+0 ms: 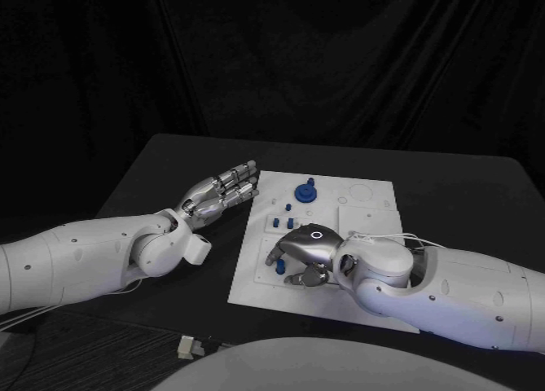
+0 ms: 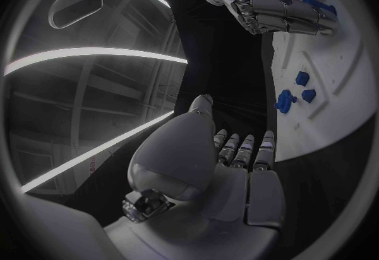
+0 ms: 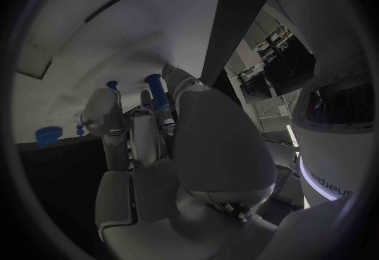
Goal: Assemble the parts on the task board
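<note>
The right hand (image 1: 305,254) hangs over the near left part of the board (image 1: 372,213), fingers curled downward. In the right wrist view a blue peg (image 3: 156,92) stands up at the fingertips (image 3: 150,122); it looks pinched there, though whether it is truly held or simply standing in its hole just past them I cannot tell. The left hand (image 1: 221,194) hovers open and empty beside the board's far left edge, fingers straight and together, touching nothing.

Other parts sit well clear: a round blue knob (image 1: 305,192) near the far left corner, and small blue pieces (image 1: 283,219) between it and the right hand.

If the peg is being seated, the thing to get right is keeping it upright and pressing straight down, not sideways. The left hand could steady the board's edge, since a light plate may slide under the push.
</note>
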Controlling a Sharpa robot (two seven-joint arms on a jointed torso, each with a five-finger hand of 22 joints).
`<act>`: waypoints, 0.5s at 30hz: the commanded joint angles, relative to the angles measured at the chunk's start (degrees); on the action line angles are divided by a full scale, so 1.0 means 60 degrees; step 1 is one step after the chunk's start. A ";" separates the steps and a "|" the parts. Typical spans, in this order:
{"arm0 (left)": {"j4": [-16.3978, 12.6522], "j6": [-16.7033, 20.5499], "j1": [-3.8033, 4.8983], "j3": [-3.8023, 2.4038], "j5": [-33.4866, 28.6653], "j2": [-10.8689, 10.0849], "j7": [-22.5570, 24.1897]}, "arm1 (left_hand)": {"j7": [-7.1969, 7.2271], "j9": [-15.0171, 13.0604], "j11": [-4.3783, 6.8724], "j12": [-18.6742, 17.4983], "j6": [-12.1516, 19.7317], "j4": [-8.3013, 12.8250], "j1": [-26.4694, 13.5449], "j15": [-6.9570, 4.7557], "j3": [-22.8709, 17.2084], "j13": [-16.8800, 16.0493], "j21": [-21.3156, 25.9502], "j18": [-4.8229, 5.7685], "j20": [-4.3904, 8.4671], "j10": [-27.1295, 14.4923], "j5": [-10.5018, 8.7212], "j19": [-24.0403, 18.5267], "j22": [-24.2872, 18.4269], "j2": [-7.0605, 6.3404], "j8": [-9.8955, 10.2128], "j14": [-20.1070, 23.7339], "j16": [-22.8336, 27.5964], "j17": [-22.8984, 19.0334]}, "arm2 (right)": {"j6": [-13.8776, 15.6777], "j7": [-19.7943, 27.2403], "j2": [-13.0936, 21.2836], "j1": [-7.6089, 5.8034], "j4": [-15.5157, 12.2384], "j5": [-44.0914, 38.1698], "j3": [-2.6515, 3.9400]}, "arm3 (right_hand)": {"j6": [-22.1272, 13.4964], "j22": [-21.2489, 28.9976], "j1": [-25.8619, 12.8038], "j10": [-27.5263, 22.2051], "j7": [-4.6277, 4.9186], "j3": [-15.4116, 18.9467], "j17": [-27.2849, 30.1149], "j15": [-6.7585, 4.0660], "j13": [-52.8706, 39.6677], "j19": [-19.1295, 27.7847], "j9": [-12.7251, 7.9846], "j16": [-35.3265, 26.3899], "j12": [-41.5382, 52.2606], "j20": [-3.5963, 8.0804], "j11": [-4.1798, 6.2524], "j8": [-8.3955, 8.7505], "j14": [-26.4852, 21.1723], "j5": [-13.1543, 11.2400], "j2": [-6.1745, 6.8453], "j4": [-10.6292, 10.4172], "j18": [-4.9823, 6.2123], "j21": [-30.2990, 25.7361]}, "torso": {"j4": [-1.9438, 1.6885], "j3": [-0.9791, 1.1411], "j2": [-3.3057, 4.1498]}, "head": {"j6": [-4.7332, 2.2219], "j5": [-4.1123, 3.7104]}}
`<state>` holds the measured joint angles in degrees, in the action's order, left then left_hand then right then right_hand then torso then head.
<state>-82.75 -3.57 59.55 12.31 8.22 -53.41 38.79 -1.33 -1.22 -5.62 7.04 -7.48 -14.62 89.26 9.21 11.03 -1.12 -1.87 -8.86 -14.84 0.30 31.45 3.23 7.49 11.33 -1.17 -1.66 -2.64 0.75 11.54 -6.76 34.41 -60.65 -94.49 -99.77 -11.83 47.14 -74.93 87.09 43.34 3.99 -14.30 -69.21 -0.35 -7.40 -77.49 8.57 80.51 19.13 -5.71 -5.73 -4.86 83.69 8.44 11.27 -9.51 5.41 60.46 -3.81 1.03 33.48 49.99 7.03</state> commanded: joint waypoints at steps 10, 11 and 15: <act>-0.0017 -0.0071 -0.0017 -0.0009 -0.0053 0.0022 0.0142 | -0.0045 -0.0012 -0.0064 0.0035 0.0019 0.0049 0.0123 0.0057 -0.0049 -0.0012 -0.0046 -0.0157 -0.0049 0.0019 0.0066 0.0001 -0.0005 -0.0020 -0.0066 0.0018 -0.0042 0.0013 | 0.1637 -0.0029 0.0900 -0.0585 -0.1045 -0.0059 0.0005 | -0.1945 -0.1000 0.0103 -0.1473 -0.0343 0.1218 0.0722 0.0124 -0.0140 0.0453 -0.0524 -0.0306 0.0832 -0.0124 -0.0118 0.0214 -0.0489 -0.0813 0.0476 -0.1237 0.0225 -0.0891 | 0.0000 0.0004 -0.0007 | 0.0001 -0.0055; -0.0020 -0.0069 -0.0017 -0.0009 -0.0053 0.0023 0.0144 | -0.0045 -0.0012 -0.0064 0.0035 0.0019 0.0049 0.0123 0.0057 -0.0049 -0.0012 -0.0046 -0.0157 -0.0049 0.0019 0.0066 0.0001 -0.0005 -0.0020 -0.0066 0.0018 -0.0042 0.0013 | 0.1869 0.0053 0.1028 -0.0715 -0.1170 -0.0051 0.0005 | -0.1936 -0.1004 0.0027 -0.1486 -0.0351 0.1240 0.0719 0.0125 -0.0145 0.0444 -0.0530 -0.0297 0.0877 -0.0126 -0.0118 0.0199 -0.0487 -0.0827 0.0494 -0.1240 0.0223 -0.0882 | -0.0001 0.0005 -0.0007 | 0.0001 -0.0078; -0.0036 -0.0056 -0.0017 -0.0009 -0.0053 0.0028 0.0153 | -0.0045 -0.0012 -0.0064 0.0035 0.0019 0.0049 0.0123 0.0057 -0.0049 -0.0012 -0.0046 -0.0157 -0.0049 0.0019 0.0066 0.0001 -0.0005 -0.0020 -0.0066 0.0018 -0.0042 0.0013 | 0.2792 0.0345 0.1705 -0.1394 -0.1759 0.0183 0.0005 | -0.1172 -0.1009 -0.0375 -0.1245 -0.0275 0.1256 0.0741 0.0101 -0.0227 0.0418 -0.0442 -0.0273 0.1286 -0.0116 -0.0073 -0.0066 -0.0485 -0.0921 0.0466 -0.1232 0.0227 -0.0885 | -0.0001 0.0004 -0.0008 | 0.0001 -0.0114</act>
<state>-82.79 -3.57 59.53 12.31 8.22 -53.34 38.79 -1.33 -1.22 -5.62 7.04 -7.48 -14.46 89.49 9.21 10.87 -1.12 -1.87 -8.87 -14.84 0.30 31.51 3.23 7.49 11.10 -1.17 -1.66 -2.64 0.74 20.17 -6.34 43.92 -68.16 -104.05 -99.54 -11.86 39.91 -74.92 85.26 35.91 2.43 -6.87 -64.62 0.28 -8.78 -75.13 5.84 78.52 26.90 -6.46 -6.13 -5.23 81.03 3.22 14.11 -16.83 6.30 55.29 -3.81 1.06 33.44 49.99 6.43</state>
